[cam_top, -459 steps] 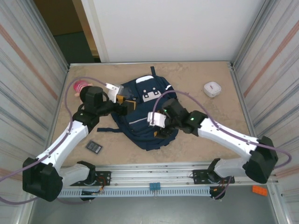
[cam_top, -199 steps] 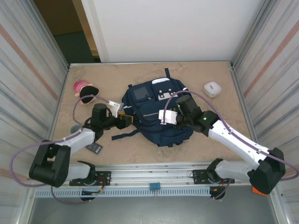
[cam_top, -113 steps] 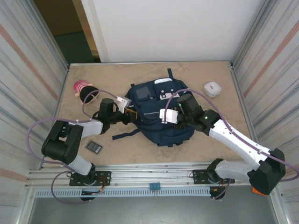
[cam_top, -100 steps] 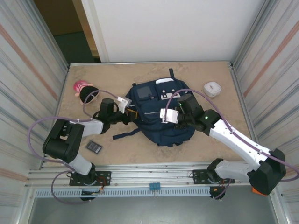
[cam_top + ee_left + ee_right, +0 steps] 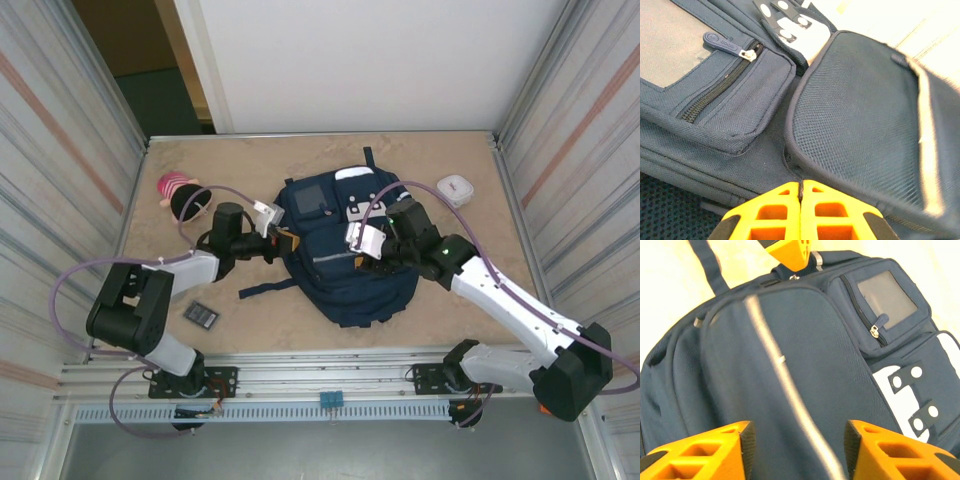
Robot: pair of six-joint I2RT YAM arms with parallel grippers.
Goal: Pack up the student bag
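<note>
Student bag [image 5: 340,285] beneath right hand [image 5: 376,256], beside left hand [image 5: 284,240]

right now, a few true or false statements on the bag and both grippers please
The large navy-blue fabric backpack lies on the beige table. True.
The right gripper is shut. False: its fingers stand wide apart over the backpack.
The left gripper has its fingers pressed together. True.
The small white box sits inside the backpack. False: it lies on the table, apart from it.
The pink striped plush toy lies left of the backpack. True.
</note>
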